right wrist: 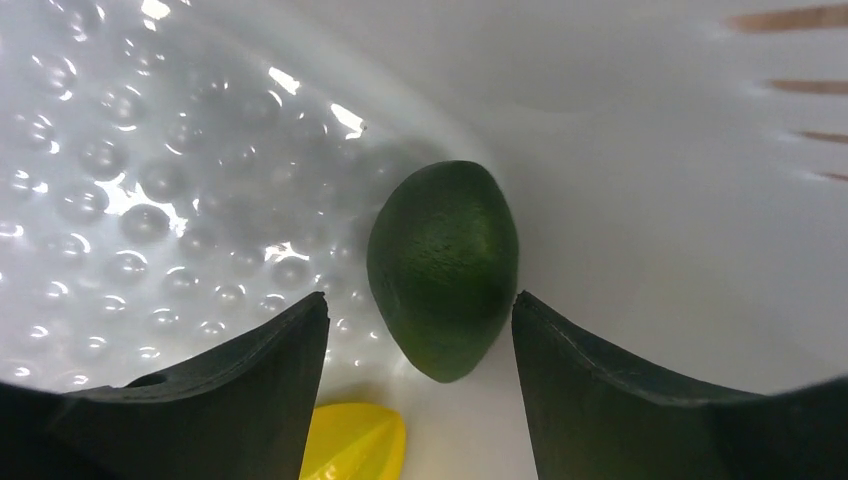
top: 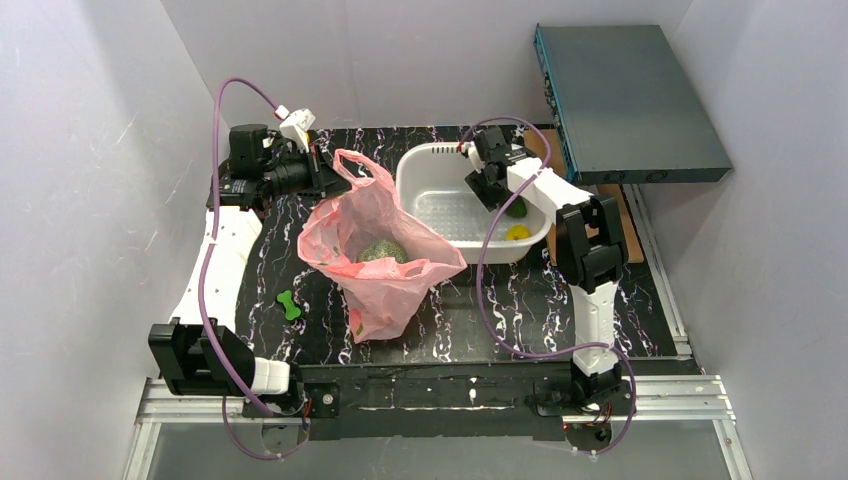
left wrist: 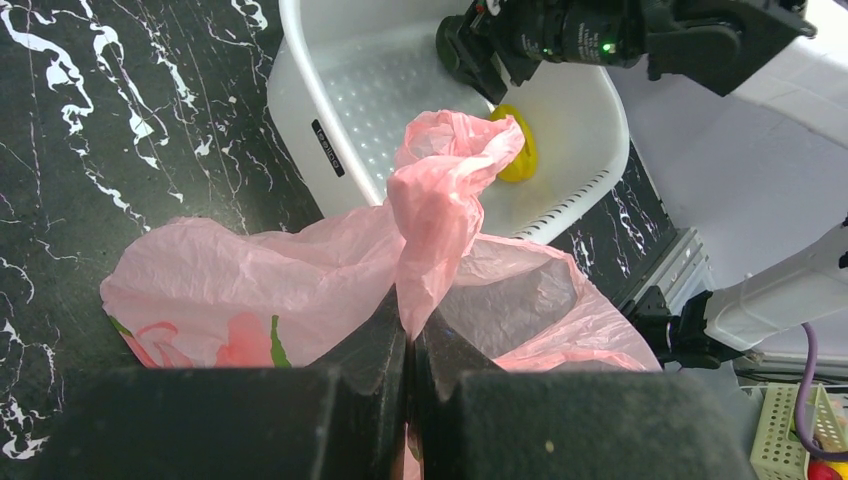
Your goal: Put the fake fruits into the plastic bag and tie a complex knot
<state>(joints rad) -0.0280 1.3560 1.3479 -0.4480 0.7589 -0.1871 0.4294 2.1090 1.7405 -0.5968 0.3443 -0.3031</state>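
Note:
The pink plastic bag [top: 375,255] stands open mid-table with the netted melon [top: 383,251] inside. My left gripper [top: 322,170] is shut on the bag's handle [left wrist: 440,200] at the back left and holds it up. The dark green avocado [right wrist: 443,268] and the small yellow fruit [right wrist: 355,445] lie in the white basket [top: 430,165]. My right gripper [right wrist: 420,310] is down inside the basket, open, its fingers on either side of the avocado's near end without touching it. The yellow fruit [top: 517,233] sits just in front of the avocado [top: 516,209].
A small green bone-shaped toy [top: 290,304] lies on the black marbled mat [top: 500,310] at the front left. A dark blue flat box [top: 625,100] sits at the back right. White walls enclose the table.

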